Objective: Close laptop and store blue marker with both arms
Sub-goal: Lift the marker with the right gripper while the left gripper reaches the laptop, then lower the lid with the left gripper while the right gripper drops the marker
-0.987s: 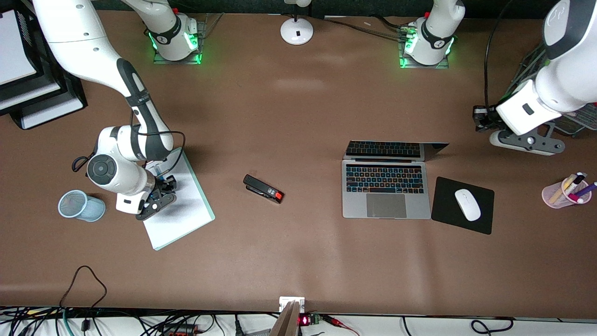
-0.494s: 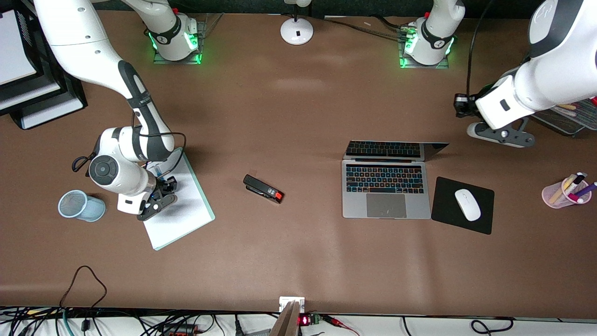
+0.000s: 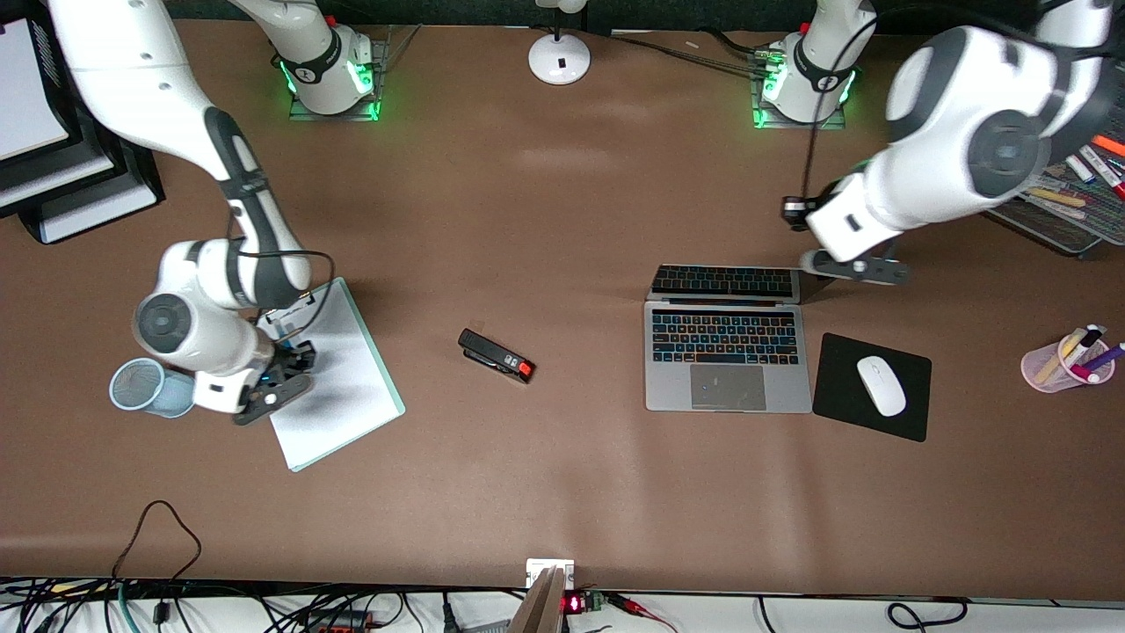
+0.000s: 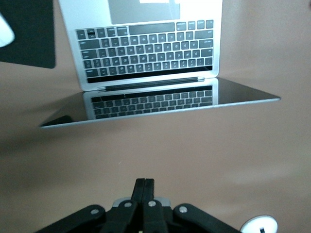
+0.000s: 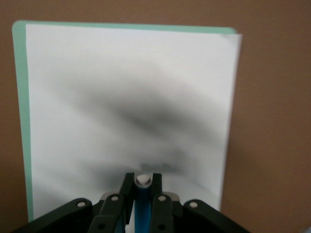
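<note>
The laptop (image 3: 728,352) stands open on the table, its lid (image 3: 729,281) leaning back; the left wrist view shows its keyboard and screen (image 4: 146,63). My left gripper (image 3: 854,267) is shut and empty, over the table beside the lid's corner toward the left arm's end; in the left wrist view its fingertips (image 4: 144,182) are pressed together. My right gripper (image 3: 283,371) is shut on the blue marker (image 5: 142,206), whose whitish tip shows between the fingers. It hangs over the edge of the white clipboard (image 3: 338,378), close to the blue mesh cup (image 3: 145,387).
A black stapler with a red end (image 3: 497,354) lies mid-table. A white mouse (image 3: 881,385) sits on a black pad (image 3: 839,418) beside the laptop. A pink pen cup (image 3: 1059,365) and a marker tray (image 3: 1068,211) are at the left arm's end; black paper trays (image 3: 53,176) at the right arm's end.
My left arm swung in from the left arm's end of the table to the laptop lid's corner. My right gripper closed on the marker.
</note>
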You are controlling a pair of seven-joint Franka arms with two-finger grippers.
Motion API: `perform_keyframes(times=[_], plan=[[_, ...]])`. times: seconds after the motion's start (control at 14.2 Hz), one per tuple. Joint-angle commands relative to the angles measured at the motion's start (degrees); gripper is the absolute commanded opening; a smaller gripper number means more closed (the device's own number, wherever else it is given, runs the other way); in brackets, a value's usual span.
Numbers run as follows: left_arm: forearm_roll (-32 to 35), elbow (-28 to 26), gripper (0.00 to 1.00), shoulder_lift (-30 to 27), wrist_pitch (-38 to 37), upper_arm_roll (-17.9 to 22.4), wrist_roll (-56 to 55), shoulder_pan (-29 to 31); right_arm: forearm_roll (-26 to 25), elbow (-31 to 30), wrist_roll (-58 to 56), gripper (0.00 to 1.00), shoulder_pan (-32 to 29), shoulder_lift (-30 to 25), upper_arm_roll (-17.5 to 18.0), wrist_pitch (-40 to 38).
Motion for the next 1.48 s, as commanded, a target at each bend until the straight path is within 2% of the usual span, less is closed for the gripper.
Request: perform_keyframes(times=[0.0,0.14,0.35,0.56,0.78,1.06,1.41], plan=[[-0.96,-8.27,0.0,-4.5,6.43,-2.19,-2.97,0.49,1.45,4.9,-2.4,0.0,-2.24,-3.35,0.55,-8.65],[-0.96,-11.52,0.0,-4.59,10.38,-3.86,-4.9,0.49,5.65,8.76,-6.77,0.0,-3.99,-4.58,0.37,-12.09],[-0.52,-16.18,0.0,-4.33,18.81,-6.15,-7.02,0.49,9.0,13.25,-15.74,0.0,-7.59,-4.59,0.37,-15.44],[4.12,-17.51,0.0,-2.32,26.21,-6.15,-7.2,0.92,16.63,15.71,-28.64,0.0,-11.11,-4.41,0.37,-15.88],[8.35,-17.25,0.0,-0.64,31.83,-5.98,-6.67,2.06,20.86,18.61,-38.75,0.0,-13.75,-3.62,0.37,-17.64],[14.94,-14.98,0.0,4.36,39.13,-5.8,-6.32,3.91,29.47,19.33,-55.71,0.0,-17.7,-2.66,0.37,-18.08],[15.22,-5.84,0.0,14.02,39.58,-5.54,-6.32,4.0,41.6,19.33,-74.88,0.0,-23.94,-0.11,0.37,-23.26]])
